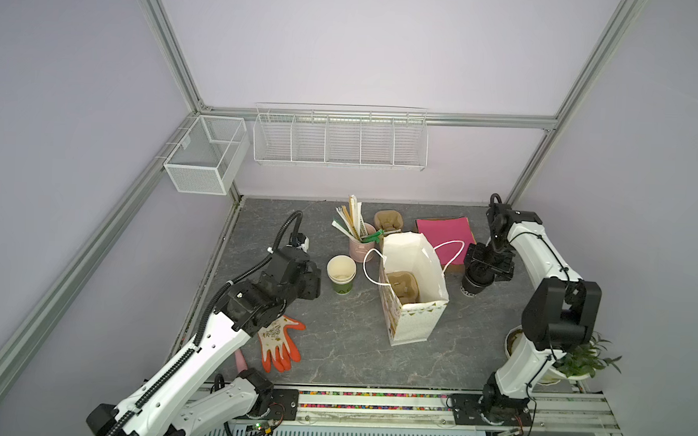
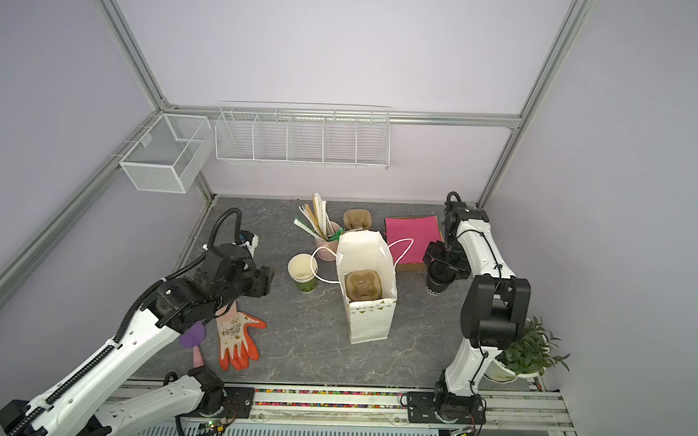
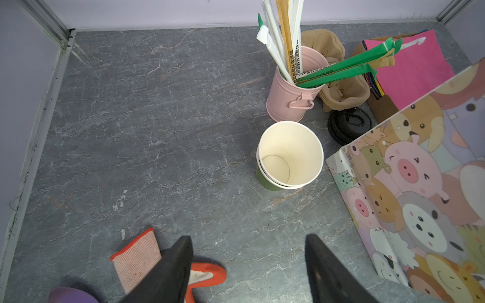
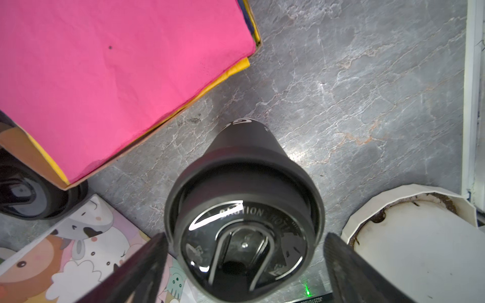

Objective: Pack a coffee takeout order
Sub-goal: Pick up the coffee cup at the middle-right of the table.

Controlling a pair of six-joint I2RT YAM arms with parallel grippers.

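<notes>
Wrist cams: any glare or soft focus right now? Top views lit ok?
Right wrist view: white glare streaks on the black cup lid, a bright patch on the table beside it; the right end effector fingers are blurred at the lens. Left wrist view: left end effector fingers soft, stacked paper cups and gift bag sharp. In both top views: even diffuse light, only faint shadows.

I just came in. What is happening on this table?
A two-arm robot is packing a coffee takeout order. The white paper gift bag with cartoon animals stands open mid-table, and the brown pulp cup carrier lies at its bottom. The right gripper hangs open around the black lidded coffee cup beside the bag, not yet gripping it. The left gripper, open and empty, hovers near the stacked green paper cups. The pink paper sheet lies untouched at the back.
</notes>
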